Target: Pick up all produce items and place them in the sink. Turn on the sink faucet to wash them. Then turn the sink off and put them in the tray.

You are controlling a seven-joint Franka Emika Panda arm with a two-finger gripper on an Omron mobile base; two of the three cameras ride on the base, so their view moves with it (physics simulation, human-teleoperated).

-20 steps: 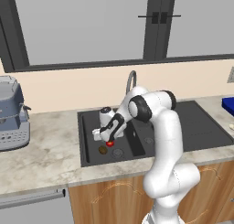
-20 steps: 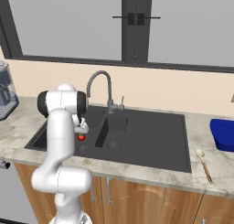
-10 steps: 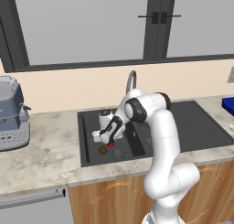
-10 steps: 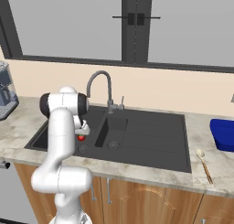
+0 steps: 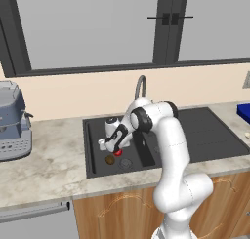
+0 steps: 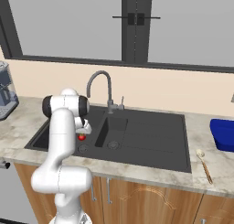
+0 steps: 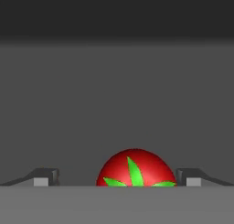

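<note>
The black double-basin sink (image 5: 97, 170) (image 6: 151, 160) is set in the marble counter. My gripper (image 5: 115, 146) reaches down into its wider left basin and is open. The bright red produce item with a green top (image 7: 135, 169) (image 5: 117, 152) (image 6: 82, 137) lies between the fingertips (image 7: 45, 178), with a gap on the left side only. The dull brown produce item (image 5: 110, 160) rests on the basin floor just left of it, near the round drain (image 5: 126, 162). The grey gooseneck faucet (image 5: 140, 84) (image 6: 98, 79) arches behind, and its lever post (image 6: 121, 102) stands beside it.
A blue tray (image 6: 222, 135) (image 5: 244, 110) sits on the counter to the right of the sink. Near it lies a wooden spoon (image 6: 203, 163). A grey coffee machine (image 5: 10, 121) stands on the counter at the left. A window spans the back wall.
The red item sits in the same spot in the basin as a second ago. The arm has moved a little.
</note>
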